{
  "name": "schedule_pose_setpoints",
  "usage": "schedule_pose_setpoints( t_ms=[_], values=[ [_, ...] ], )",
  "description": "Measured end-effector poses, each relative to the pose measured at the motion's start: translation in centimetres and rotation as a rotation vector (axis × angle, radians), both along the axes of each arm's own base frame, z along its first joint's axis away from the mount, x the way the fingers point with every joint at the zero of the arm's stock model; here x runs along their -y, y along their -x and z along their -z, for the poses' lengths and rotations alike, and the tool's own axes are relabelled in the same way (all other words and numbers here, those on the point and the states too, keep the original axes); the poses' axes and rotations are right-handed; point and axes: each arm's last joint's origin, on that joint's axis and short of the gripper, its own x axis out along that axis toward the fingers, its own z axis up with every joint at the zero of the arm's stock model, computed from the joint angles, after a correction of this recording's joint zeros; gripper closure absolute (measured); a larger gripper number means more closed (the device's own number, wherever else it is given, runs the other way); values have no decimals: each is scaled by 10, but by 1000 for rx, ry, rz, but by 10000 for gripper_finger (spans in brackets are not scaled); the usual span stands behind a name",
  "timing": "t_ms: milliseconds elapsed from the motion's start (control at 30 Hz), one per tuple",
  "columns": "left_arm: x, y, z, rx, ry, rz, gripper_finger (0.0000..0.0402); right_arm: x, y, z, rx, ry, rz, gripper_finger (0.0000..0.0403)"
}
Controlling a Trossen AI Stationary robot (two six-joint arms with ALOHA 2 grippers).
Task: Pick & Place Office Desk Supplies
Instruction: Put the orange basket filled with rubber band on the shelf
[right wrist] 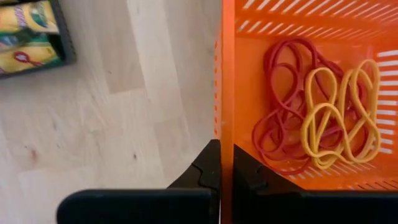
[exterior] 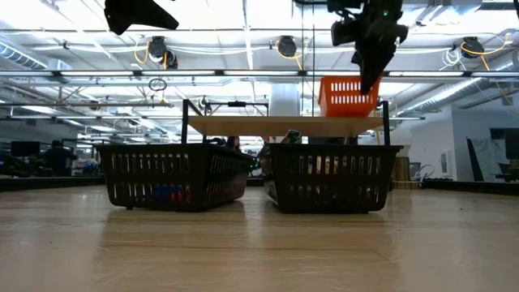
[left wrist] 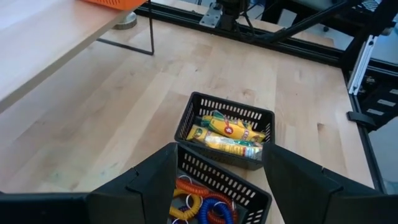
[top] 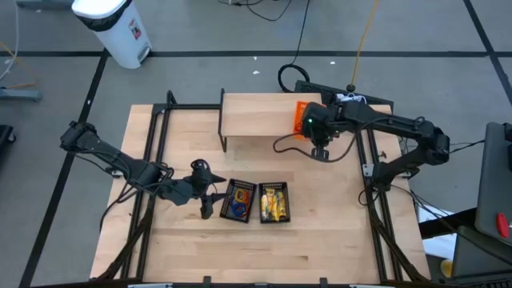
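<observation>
Risk sits mainly with the right gripper (right wrist: 221, 171), whose fingers are pressed together at the wall of the orange basket (right wrist: 298, 18) on the raised wooden shelf (top: 256, 116). Whether the thin rim is actually pinched between them I cannot tell. If it is, a pull could drag the light basket off the shelf edge and spill it; if it is not, the closed tips could simply shove it sideways.

The left gripper (left wrist: 217, 171) hangs open over the near black basket (left wrist: 252, 193), holding nothing. Lowered carelessly, its wide fingers could catch that basket's rim and tip it, or nudge it into its neighbour (the two stand just beside each other on the tabletop (top: 320, 248)).

Contents: the orange basket holds red rubber bands (right wrist: 283, 93) and yellow rubber bands (right wrist: 339, 118), tangled together, so lifting one loop may bring others along. The near black basket holds coiled loops (left wrist: 202, 205) in yellow, red and blue. The far black basket (left wrist: 193, 118) holds yellow crayon boxes (left wrist: 227, 134), lying flat.
</observation>
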Motion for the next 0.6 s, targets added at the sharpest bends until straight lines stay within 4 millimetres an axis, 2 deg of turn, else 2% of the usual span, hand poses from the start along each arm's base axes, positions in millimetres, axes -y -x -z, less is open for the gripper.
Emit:
schedule_pose_setpoints(
  t_ms=[233,600],
  values=[
    [0,0,0,5,6,-9,165,12,0,5,-31,6,-14,403],
    [0,0,0,11,36,-26,165,15,0,5,-57,60,-92,403]
  ],
)
